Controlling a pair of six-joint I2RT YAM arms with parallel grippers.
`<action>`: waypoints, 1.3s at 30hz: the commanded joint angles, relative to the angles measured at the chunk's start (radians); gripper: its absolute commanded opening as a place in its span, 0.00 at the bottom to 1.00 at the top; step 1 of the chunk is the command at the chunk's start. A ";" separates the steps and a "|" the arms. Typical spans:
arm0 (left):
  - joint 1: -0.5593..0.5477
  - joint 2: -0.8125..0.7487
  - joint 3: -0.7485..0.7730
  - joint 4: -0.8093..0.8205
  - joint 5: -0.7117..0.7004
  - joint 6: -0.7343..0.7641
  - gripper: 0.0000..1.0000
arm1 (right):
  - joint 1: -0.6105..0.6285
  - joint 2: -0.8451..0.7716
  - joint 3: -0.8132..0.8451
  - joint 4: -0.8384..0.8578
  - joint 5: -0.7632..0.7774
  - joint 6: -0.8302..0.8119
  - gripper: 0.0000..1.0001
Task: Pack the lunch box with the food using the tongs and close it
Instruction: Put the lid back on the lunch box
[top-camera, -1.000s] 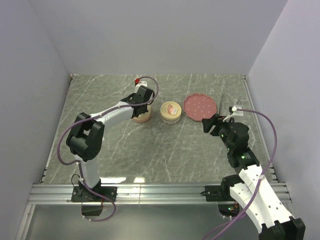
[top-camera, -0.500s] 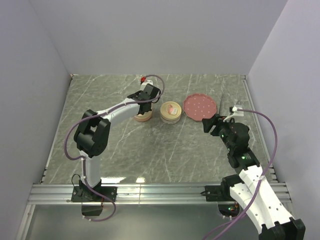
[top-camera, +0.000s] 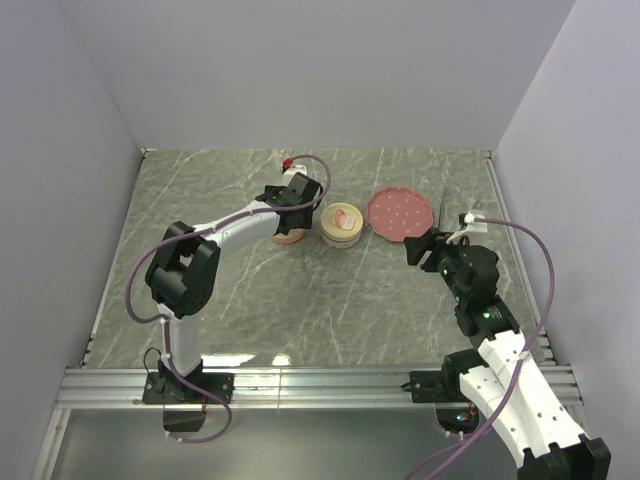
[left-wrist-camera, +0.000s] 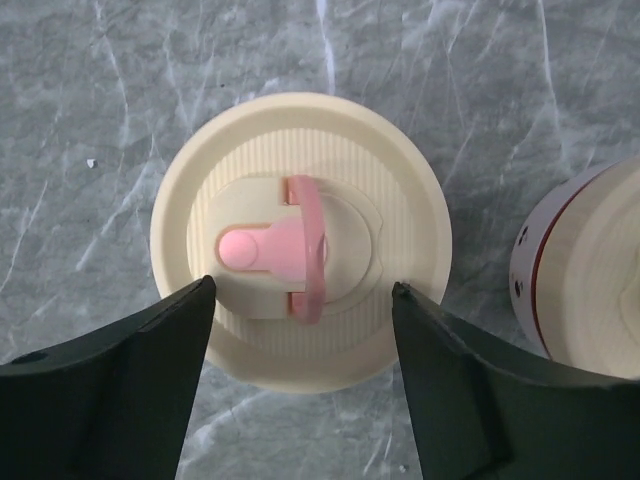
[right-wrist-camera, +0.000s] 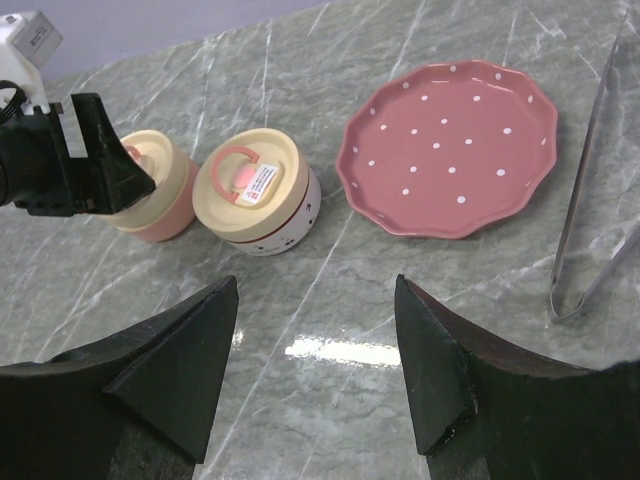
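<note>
The lunch box is two round containers, both with cream lids on. The pink-bodied container (top-camera: 286, 236) (right-wrist-camera: 155, 186) has a lid (left-wrist-camera: 300, 250) with a pink handle, seen from above in the left wrist view. My left gripper (left-wrist-camera: 302, 290) (top-camera: 293, 212) hangs open just over this lid, its fingers (left-wrist-camera: 150, 350) either side of the near edge and holding nothing. The white container (top-camera: 341, 225) (right-wrist-camera: 256, 196) (left-wrist-camera: 590, 270) stands beside it. The thin metal tongs (right-wrist-camera: 590, 200) (top-camera: 441, 214) lie right of the pink plate (right-wrist-camera: 450, 150) (top-camera: 400, 213). My right gripper (right-wrist-camera: 316, 282) (top-camera: 418, 247) is open and empty. The food is out of view.
The pink dotted plate carries nothing. Grey walls close in the marble table on three sides, and a metal rail (top-camera: 320, 380) runs along the near edge. Purple cables loop from both arms.
My left gripper, shut one second ago, now stands open over the pink container's lid, and it has shifted slightly right and back. The right arm has not moved.
</note>
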 joint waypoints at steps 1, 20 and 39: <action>-0.013 -0.036 -0.038 -0.034 0.067 -0.009 0.79 | 0.008 -0.001 -0.007 0.034 0.007 -0.004 0.71; -0.009 -0.130 -0.082 0.055 0.037 -0.004 0.81 | 0.008 0.009 -0.003 0.034 0.003 -0.004 0.71; 0.027 -0.115 -0.084 0.101 0.038 0.002 0.52 | 0.009 0.006 -0.005 0.035 -0.002 -0.002 0.71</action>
